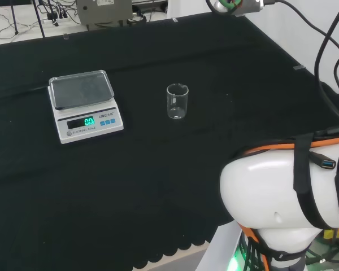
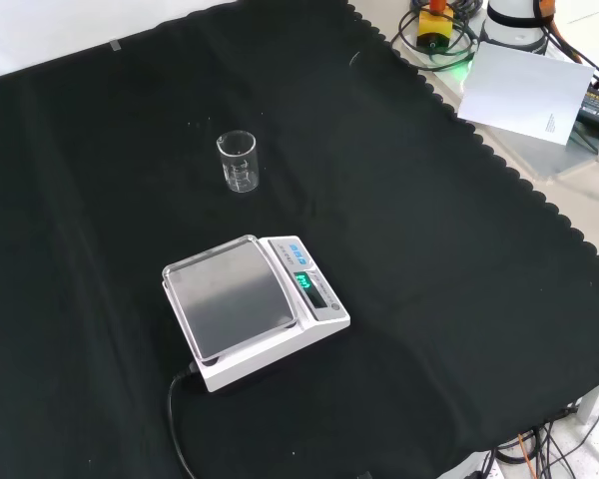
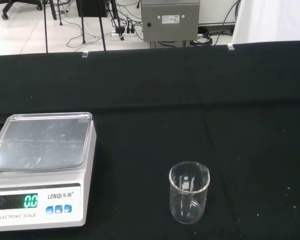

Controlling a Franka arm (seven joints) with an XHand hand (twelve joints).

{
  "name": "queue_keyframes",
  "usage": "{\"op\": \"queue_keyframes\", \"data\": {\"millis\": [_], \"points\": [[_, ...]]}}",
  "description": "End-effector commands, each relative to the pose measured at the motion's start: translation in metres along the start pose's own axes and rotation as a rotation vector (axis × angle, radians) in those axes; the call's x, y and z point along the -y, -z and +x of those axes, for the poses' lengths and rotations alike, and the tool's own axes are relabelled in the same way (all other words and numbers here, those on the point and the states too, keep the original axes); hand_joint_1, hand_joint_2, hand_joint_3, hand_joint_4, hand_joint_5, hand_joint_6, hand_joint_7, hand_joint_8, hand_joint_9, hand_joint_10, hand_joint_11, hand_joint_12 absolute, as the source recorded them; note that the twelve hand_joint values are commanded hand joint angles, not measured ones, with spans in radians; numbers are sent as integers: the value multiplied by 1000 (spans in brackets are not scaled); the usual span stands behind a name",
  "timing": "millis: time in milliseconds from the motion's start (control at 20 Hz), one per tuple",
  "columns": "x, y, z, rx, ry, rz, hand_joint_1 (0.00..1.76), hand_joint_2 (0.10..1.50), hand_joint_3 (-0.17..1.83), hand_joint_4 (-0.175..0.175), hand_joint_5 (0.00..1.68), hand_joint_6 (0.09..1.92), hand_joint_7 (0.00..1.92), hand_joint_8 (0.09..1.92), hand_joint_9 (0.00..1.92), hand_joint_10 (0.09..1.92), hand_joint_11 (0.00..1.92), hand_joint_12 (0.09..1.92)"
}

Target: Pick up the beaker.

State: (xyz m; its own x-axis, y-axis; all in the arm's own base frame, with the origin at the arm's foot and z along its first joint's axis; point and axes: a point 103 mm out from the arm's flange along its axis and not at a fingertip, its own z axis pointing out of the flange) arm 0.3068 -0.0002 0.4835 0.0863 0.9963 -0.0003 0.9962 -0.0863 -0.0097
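Observation:
A small clear glass beaker [image 1: 177, 101] stands upright on the black cloth, near the middle of the bench in the head view. In the front view the beaker [image 2: 238, 161] is upper left of centre, beyond the scale. The wrist view looks at the beaker [image 3: 189, 192] from some way off, and it looks empty. Nothing touches it.
A white electronic scale [image 1: 85, 105] with a steel pan and a lit green display sits left of the beaker in the head view, also seen as the scale [image 2: 252, 307] and the scale [image 3: 40, 167]. Its cable [image 2: 178, 429] trails toward the front edge. The arm's white link [image 1: 282, 192] stands at right.

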Motion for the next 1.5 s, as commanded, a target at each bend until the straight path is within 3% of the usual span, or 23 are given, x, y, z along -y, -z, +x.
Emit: {"op": "queue_keyframes", "data": {"millis": [50,450,750,900,1000,1200,1500], "points": [[-2,-1,-1,10,-6,-12,683,858,-122,9,141,87,82,695,239,879,0,1463],[-21,-21,-4,15,-24,-23,662,850,-136,16,146,87,98,691,263,864,0,1481],[-77,-76,69,79,85,-37,667,848,-146,18,91,87,59,675,220,859,0,1364],[-103,-105,75,43,108,-9,673,847,-150,21,59,87,24,669,170,864,0,1305],[-117,-123,68,15,117,6,678,846,-151,21,48,87,8,665,142,863,0,1284],[-142,-155,32,-24,128,49,685,846,-151,22,39,87,0,624,108,868,0,1240],[-161,-200,-22,-67,98,111,689,846,-151,23,34,87,0,592,89,869,0,1219]]}}
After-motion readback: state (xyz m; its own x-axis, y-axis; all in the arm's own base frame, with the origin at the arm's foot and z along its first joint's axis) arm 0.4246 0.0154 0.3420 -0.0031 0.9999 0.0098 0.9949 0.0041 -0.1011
